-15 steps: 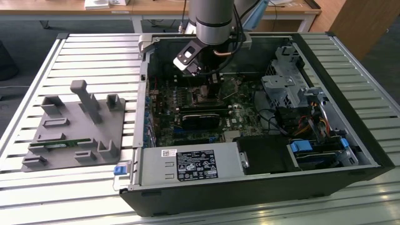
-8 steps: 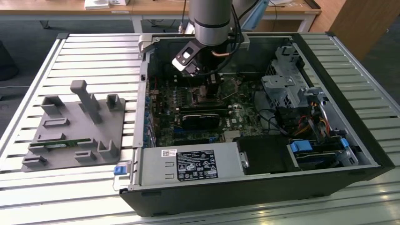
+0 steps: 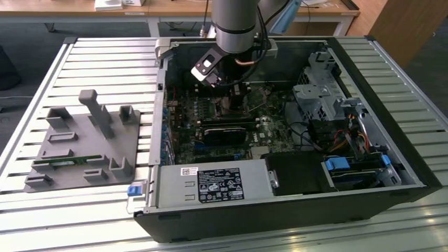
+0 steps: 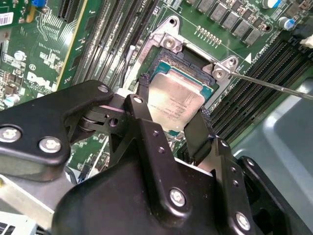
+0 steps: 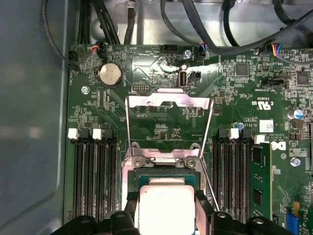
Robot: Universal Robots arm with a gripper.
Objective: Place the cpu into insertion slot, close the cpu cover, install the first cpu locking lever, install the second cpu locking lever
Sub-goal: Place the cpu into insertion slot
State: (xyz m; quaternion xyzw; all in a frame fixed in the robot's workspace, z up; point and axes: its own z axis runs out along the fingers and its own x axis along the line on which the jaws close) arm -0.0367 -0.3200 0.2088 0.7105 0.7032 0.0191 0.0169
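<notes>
In the exterior view my gripper [image 3: 234,97] reaches down into the open computer case [image 3: 392,131]. In both wrist views its two black fingers [image 4: 195,132] sit on opposite edges of the cpu [image 4: 173,100], a flat square chip with a silvery top, and are shut on it. The cpu [image 5: 164,208] is at the insertion slot [image 5: 146,172], whose black rim [image 4: 188,61] shows beyond the chip; I cannot tell whether it rests in the slot. The cpu cover [image 5: 168,100] stands flipped open behind the slot. A thin locking lever [image 4: 274,85] juts out to one side.
Long black memory slots [image 5: 93,181] flank the socket on both sides. Cables [image 5: 195,29] hang along the case wall. The power supply [image 3: 210,186] and drive cage [image 3: 322,100] stand inside the case. A grey fixture tray [image 3: 84,147] lies at the exterior view's left.
</notes>
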